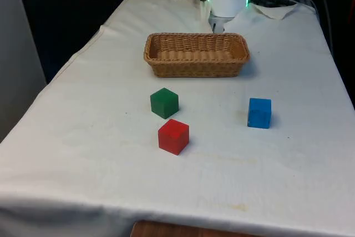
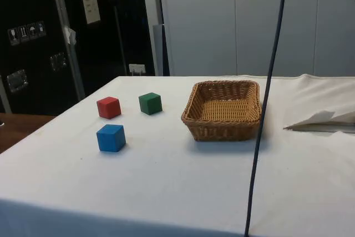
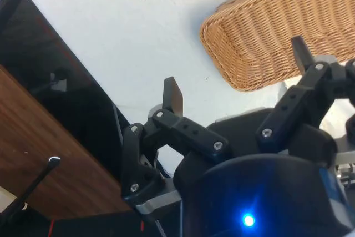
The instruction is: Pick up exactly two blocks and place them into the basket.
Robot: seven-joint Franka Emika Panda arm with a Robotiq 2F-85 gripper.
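In the front view, a white cloth (image 1: 83, 154) covers the table, and the wicker basket (image 1: 196, 54) sits in the upper middle of the frame, its long axis running from left to right. Below it stand the green block (image 1: 164, 102) and the red block (image 1: 173, 136), close together, with the blue block (image 1: 259, 112) well apart at the right. In the side view, dark cabinets (image 2: 33, 37) fill the upper left and a black cable (image 2: 266, 109) crosses before the basket. In the wrist view, the gripper (image 3: 238, 70) has its fingers spread wide, holding nothing, near the basket's end.
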